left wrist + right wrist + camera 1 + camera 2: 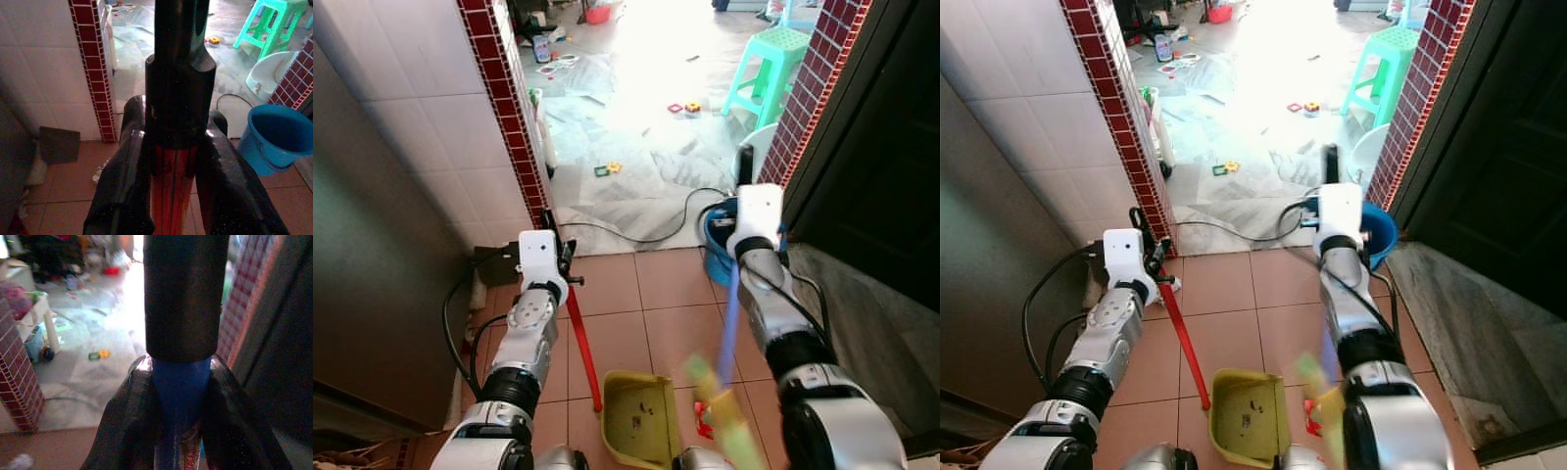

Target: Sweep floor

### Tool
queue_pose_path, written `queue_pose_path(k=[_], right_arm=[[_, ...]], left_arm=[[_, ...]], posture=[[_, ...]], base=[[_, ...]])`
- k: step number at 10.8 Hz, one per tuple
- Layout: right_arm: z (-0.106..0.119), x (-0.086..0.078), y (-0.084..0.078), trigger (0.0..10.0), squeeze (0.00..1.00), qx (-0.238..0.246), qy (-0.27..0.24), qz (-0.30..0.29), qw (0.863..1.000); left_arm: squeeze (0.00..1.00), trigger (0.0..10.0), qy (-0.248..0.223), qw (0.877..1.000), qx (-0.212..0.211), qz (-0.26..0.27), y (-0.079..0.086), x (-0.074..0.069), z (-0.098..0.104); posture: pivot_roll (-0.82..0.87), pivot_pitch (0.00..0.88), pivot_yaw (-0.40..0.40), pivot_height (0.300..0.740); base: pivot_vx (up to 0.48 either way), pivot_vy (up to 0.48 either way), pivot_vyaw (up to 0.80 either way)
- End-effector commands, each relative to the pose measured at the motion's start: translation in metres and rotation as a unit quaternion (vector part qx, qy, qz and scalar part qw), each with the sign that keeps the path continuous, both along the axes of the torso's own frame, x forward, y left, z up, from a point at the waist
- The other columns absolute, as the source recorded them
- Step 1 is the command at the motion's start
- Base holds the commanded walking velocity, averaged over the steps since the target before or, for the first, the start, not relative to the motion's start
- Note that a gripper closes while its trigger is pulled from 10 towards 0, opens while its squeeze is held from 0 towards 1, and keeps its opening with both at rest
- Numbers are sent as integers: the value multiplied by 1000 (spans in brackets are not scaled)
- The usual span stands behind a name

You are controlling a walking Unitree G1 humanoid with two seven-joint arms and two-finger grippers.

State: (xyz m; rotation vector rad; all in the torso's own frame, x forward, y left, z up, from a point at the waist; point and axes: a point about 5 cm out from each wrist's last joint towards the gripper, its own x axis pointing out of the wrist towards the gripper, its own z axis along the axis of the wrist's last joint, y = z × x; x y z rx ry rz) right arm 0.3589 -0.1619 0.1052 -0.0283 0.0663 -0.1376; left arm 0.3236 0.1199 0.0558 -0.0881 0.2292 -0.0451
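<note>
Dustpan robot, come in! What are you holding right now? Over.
Left tool shut on red dustpan handle. Right tool shut on blue broom handle. Yellow dustpan holds specks. Black cable, blue bucket ahead.

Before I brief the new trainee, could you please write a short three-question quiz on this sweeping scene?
1. True or false: the left gripper is shut on the red dustpan handle.
2. What colour is the broom handle in the right gripper?
3. The blue bucket stands: A) beside the dark door frame, B) inside the yellow dustpan, C) on the green stool.

Key: 1 true; 2 blue; 3 A.
</note>
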Motion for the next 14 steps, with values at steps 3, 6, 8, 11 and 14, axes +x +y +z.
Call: queue_pose_path(k=[3, 6, 8, 11, 14], right_arm=[[10, 11, 14, 10000, 0, 157, 16, -37, 987], [48, 21, 36, 10000, 0, 284, -57, 35, 956], [77, 23, 43, 10000, 0, 239, -109, 106, 959], [107, 18, 35, 10000, 0, 50, -201, 149, 967], [87, 8, -1, 10000, 0, -84, -188, 72, 976]], left_arm=[[0, 10000, -1, 1000, 30, 4, 2, 1, 1], [0, 10000, 2, 1000, 27, 9, 2, 0, 0], [0, 10000, 0, 999, 31, 8, 3, 1, 1], [0, 10000, -36, 996, 80, 4, 10, 5, 11], [0, 10000, -34, 992, 118, -7, 16, 0, 7]], posture=[[-131, 24, 71, 740], [-129, 23, 69, 740], [-134, 23, 71, 740], [-136, 24, 70, 740], [-135, 26, 68, 740]], base=[[0, 0, 0], [0, 0, 0], [0, 0, 0], [0, 0, 0], [0, 0, 0]])
